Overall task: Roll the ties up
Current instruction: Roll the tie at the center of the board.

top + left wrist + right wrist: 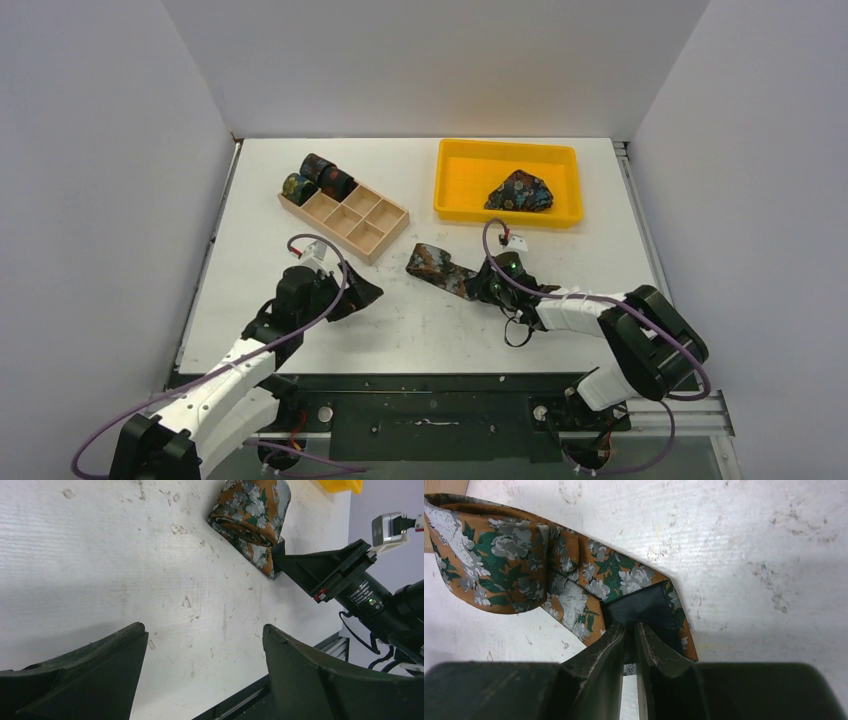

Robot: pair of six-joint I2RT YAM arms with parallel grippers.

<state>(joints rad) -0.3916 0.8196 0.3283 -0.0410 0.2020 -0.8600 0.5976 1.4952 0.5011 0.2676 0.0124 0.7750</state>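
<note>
Step in hand: starting the roll on the rust floral tie (524, 565). It lies partly doubled over on the table (420, 330), between the wooden box (365, 235) and the right arm. Here the right gripper (630, 630) has its jaws nearly closed, pinching the tie's pointed end where the dark lining shows. By contrast the left gripper (204, 628) has its jaws wide with nothing in them — it hovers over bare table near the tie, not touching it.

Three rolled ties (318, 168) sit at the box's far-left end; which cells they fill is hard to tell. One heaped tie (520, 192) lies in the yellow tray (460, 175), apparently not yet rolled.

The next move probably calls for turning the pinched end over on itself while the free arm steadies the strip.

Materials:
- Tie: thin woven fabric that looks slick and floppy — likely to slip or spring open.
- Rolls: short cylinders.
- Box: pale wood with square cells.
- Tray: rigid glossy plastic.
- Table: scuffed white.
</note>
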